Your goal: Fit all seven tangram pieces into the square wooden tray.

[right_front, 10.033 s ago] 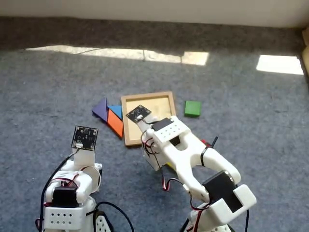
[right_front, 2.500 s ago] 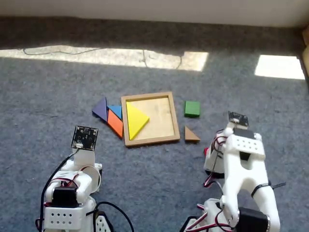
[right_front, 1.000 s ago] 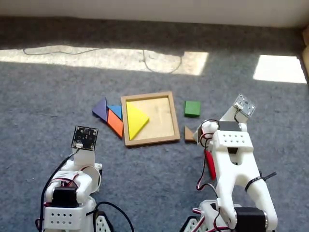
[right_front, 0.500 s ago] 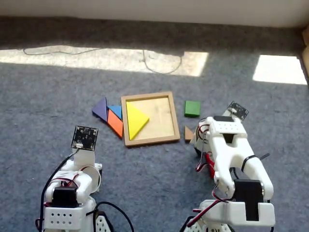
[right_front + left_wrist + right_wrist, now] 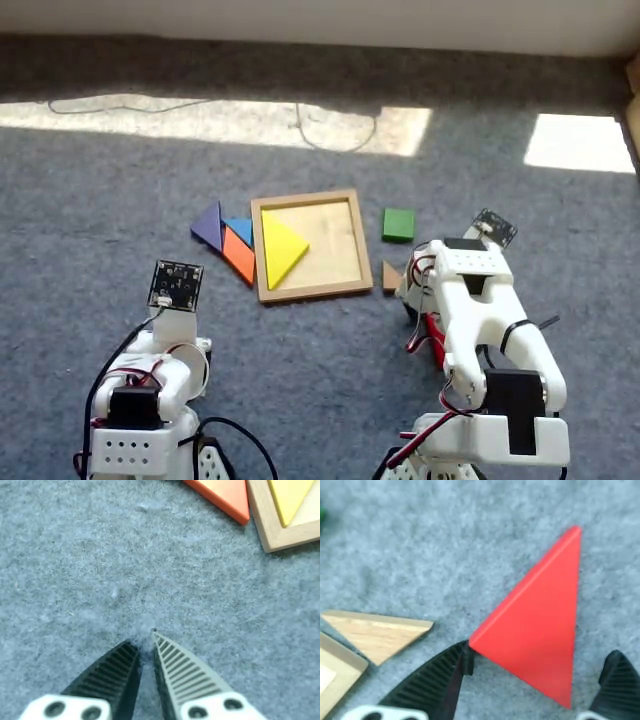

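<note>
Right fingers (image 5: 437, 682) stood spread around the red triangle (image 5: 540, 620), one at its corner; left fingers (image 5: 182, 672) were pressed together above the carpet (image 5: 100, 555).

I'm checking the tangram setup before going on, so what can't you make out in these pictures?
High view: red triangle, mostly hidden under the right arm.
High view: wooden triangle, one corner covered by that arm.
High view: blue piece, too small to tell its outline.
Left wrist view: tray, all but one corner cut off by the edge.
</note>
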`<state>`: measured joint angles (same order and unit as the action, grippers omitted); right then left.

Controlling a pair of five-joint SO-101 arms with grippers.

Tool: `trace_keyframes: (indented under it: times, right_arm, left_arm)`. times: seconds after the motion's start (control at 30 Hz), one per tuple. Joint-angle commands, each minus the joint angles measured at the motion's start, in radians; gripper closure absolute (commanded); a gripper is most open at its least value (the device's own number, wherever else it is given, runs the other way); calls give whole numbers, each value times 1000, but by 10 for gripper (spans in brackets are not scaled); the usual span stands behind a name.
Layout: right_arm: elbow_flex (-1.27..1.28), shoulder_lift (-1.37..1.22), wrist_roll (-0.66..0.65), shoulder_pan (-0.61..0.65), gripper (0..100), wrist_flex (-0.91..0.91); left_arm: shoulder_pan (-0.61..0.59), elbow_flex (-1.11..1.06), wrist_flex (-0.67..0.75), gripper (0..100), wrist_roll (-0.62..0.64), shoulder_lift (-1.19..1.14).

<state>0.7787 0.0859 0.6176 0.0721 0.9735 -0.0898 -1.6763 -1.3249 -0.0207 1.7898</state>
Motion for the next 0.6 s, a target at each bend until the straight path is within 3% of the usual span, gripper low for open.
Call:
trace_keyframes:
  times: [0.0, 0.57]
  right_arm:
    - [-64, 7, -38, -21, 610, -15]
    - [-85, -2, -81, -22, 610, -16]
  left_arm:
    - [-8, -21, -3, 994, -3, 22]
    - [-8, -21, -3, 994, -3, 22]
